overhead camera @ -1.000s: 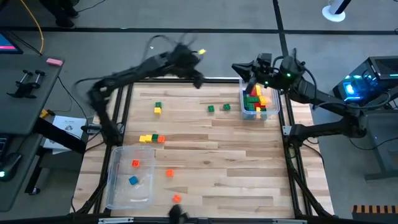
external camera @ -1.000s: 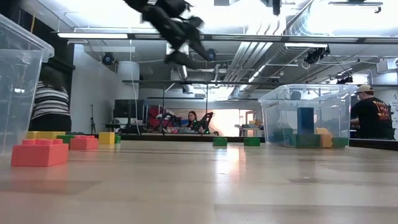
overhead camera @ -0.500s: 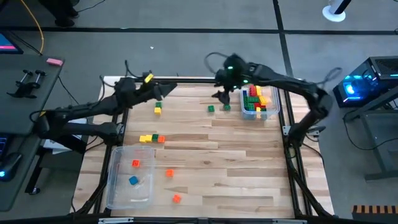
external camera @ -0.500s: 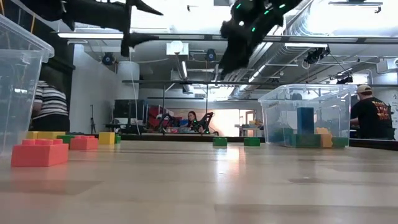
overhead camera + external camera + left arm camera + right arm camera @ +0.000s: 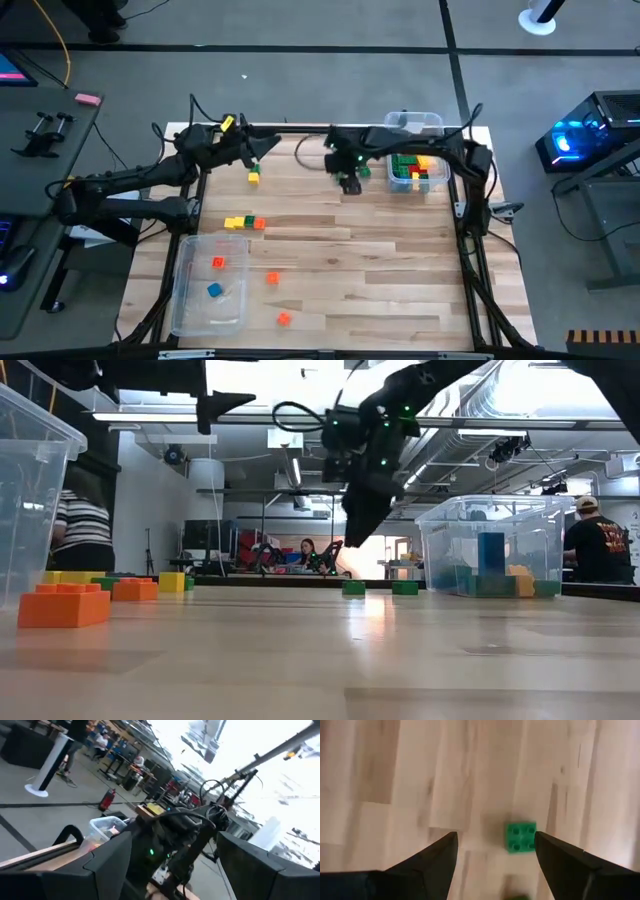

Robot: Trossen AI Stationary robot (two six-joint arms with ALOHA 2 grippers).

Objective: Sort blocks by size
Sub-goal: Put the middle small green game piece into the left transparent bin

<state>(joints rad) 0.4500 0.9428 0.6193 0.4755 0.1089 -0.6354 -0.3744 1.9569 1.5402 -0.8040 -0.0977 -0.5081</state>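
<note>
Two fingers of my right pincer [image 5: 495, 857] stand spread wide, holding nothing, above the small green block [image 5: 521, 837] on the tabletop [image 5: 395, 770], beside the clear bin [image 5: 418, 150].

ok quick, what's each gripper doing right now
left gripper: open, holding nothing, over the table's far left.
right gripper: open, empty, above a small green block.

coloured blocks [image 5: 245, 223] lie scattered, some binned.
</note>
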